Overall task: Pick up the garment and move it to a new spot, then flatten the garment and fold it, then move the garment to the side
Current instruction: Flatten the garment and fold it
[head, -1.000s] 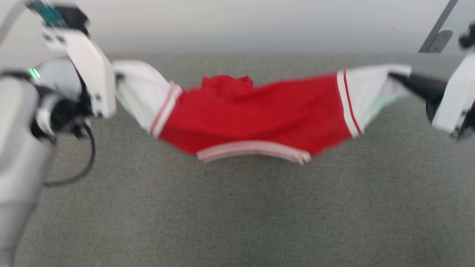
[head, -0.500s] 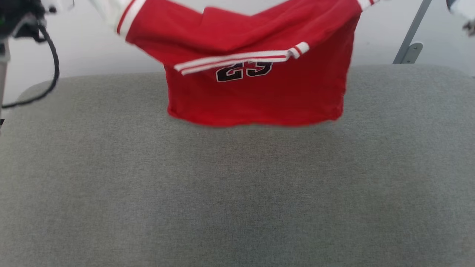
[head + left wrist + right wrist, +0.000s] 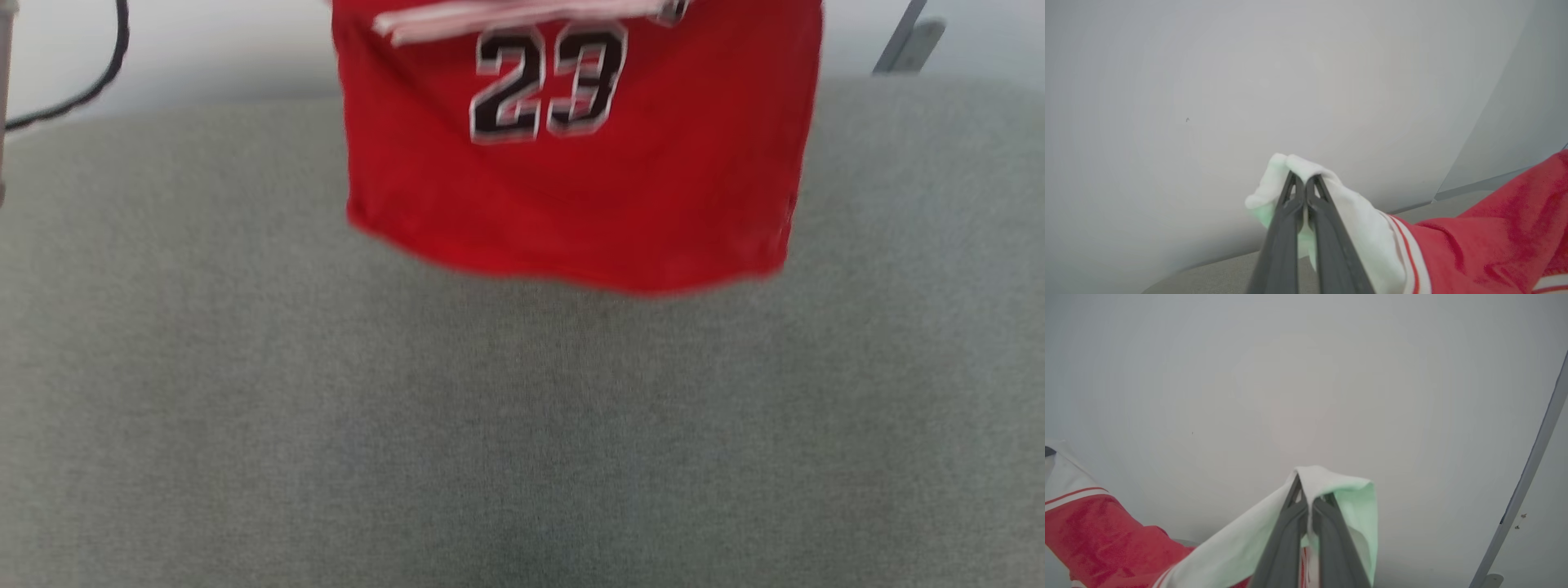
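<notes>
**Garment (image 3: 571,188) held between two grippers over a grey surface (image 3: 522,425).** The left gripper (image 3: 1303,179) has its fingers drawn to a narrow slit, pinching one white end panel that bunches over the tips. From there the red body runs off to this gripper's right and downward. The right gripper (image 3: 1309,494) is likewise nipped tight on the other white panel, which drapes over its tips. The red body trails away to this gripper's left.

The long axis runs from gripper to gripper, across the head view. The body hangs below that line, with the number 23 upright and facing the camera. The free hem points down and sags lower toward the right gripper's side. Blur leaves it unclear whether the hem brushes the surface.

The surface's far edge lies behind the cloth, and a broad bare stretch opens beneath the hem toward the robot. A plain wall (image 3: 1208,81) stands beyond both sets of tips. A metal post (image 3: 1531,469) rises to the right of the right gripper, well apart from it. A black cable (image 3: 106,77) loops at the left gripper's side.
</notes>
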Available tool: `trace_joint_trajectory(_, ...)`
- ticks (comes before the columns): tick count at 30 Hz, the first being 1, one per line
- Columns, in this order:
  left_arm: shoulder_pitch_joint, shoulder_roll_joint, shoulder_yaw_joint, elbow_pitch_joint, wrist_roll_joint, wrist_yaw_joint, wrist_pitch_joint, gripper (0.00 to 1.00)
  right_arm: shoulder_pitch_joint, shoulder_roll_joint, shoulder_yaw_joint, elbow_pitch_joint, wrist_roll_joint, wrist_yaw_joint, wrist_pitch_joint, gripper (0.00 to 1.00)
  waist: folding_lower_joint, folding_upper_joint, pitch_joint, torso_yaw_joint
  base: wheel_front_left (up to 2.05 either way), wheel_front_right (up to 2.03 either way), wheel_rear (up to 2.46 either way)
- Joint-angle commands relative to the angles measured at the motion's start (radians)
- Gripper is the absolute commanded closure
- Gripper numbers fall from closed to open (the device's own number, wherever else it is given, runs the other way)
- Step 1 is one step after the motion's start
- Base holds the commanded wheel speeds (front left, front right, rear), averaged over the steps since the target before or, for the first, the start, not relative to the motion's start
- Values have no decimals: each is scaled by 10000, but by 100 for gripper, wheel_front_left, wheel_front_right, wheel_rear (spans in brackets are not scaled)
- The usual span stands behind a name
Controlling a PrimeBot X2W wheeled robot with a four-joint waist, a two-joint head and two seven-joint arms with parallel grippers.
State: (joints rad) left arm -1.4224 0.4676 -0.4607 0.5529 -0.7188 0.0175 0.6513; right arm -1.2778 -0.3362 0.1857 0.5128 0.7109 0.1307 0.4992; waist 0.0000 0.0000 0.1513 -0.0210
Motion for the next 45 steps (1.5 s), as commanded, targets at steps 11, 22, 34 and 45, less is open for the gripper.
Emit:
trace_joint_trajectory(11, -2343, -595, -285, 1539, 1675, -265, -4311, 100, -2271, -83, 1285, 1932, -1757, -1, -5299, 100, 0, 0, 2266, 4, 0, 0, 0)
trace_joint_trajectory(22, -1582, -985, -761, 4043, 2120, -701, -6528, 100, -1695, 51, 3465, 4077, -961, -1, -5325, 100, 0, 0, 2725, 332, 0, 0, 0)
trace_joint_trajectory(34, 633, -1356, -996, 5874, 981, -1407, -4172, 100, 449, -887, 5315, 3065, 1834, -1, -3085, 100, 0, 0, 2074, 563, 0, 0, 0)
trace_joint_trajectory(45, 3998, -727, -1456, 3712, -1, -1419, -2602, 100, 3232, -2557, 6131, 425, 3495, -1, -1937, 100, 0, 0, 1216, 703, 0, 0, 0)
